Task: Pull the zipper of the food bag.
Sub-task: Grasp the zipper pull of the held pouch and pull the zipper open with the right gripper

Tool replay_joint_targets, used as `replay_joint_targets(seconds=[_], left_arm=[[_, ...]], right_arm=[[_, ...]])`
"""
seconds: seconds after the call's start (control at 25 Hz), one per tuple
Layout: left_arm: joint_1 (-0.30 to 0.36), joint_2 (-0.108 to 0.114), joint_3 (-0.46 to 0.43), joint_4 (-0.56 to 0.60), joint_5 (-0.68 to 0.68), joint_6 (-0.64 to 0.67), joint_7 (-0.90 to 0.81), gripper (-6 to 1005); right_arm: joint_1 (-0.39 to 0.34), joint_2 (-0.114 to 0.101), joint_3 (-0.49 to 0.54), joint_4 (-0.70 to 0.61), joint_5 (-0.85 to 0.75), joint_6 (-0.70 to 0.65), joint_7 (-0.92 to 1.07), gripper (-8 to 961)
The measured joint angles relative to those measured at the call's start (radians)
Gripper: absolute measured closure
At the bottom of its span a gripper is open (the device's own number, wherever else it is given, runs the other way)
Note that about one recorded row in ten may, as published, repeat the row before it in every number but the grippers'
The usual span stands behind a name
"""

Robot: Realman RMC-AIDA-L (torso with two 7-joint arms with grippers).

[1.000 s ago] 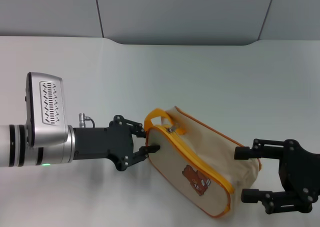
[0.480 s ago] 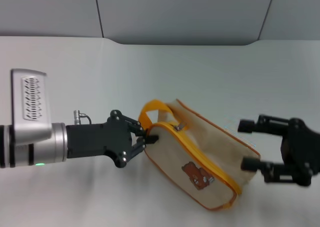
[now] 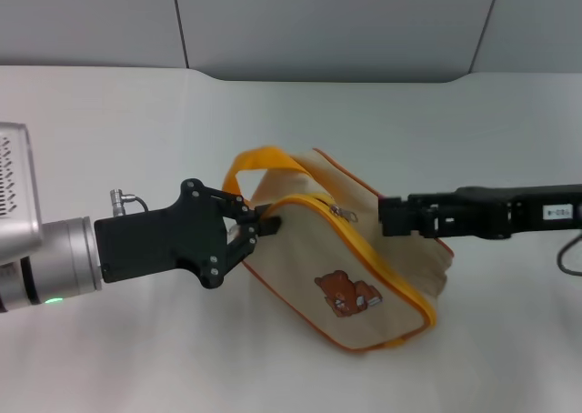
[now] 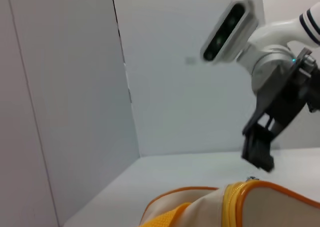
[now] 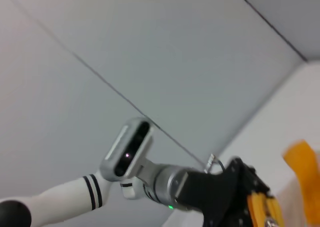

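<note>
The beige food bag (image 3: 364, 267) with orange piping and a bear picture lies tilted in mid-table. Its orange zipper (image 3: 368, 258) runs along the top edge, with the silver pull tab (image 3: 344, 212) near the top. My left gripper (image 3: 262, 224) is shut on the bag's left end, just under the orange loop handle (image 3: 259, 161). My right gripper (image 3: 386, 216) reaches in from the right, its tip just right of the pull tab. In the left wrist view it (image 4: 259, 154) hangs just above the pull tab (image 4: 251, 179).
The white table (image 3: 136, 122) ends at grey wall panels (image 3: 318, 22) behind. The right wrist view shows my left arm (image 5: 150, 174) and the bag's orange edge (image 5: 260, 207).
My left gripper has lifted the bag's end and tipped it up. My right arm has swung in from the lower right and turned edge-on, ending beside the pull tab.
</note>
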Motion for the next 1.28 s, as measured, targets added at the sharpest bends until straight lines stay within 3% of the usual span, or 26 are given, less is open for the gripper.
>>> replay_joint_targets(seconds=[0.24, 0.84, 1.28], left_arm=[[0.014, -0.001, 0.0, -0.004, -0.019, 0.014, 0.036, 942], [0.009, 0.0, -0.001, -0.005, -0.021, 0.025, 0.056, 943], [0.011, 0.0, -0.003, -0.005, -0.023, 0.028, 0.064, 944]], right_arm=[[0.019, -0.002, -0.028, 0.002, 0.001, 0.04, 0.194, 207], [0.048, 0.014, -0.039, 0.08, 0.0, 0.189, 0.297, 214], [0.05, 0.021, -0.041, 0.08, 0.004, 0.165, 0.321, 584]])
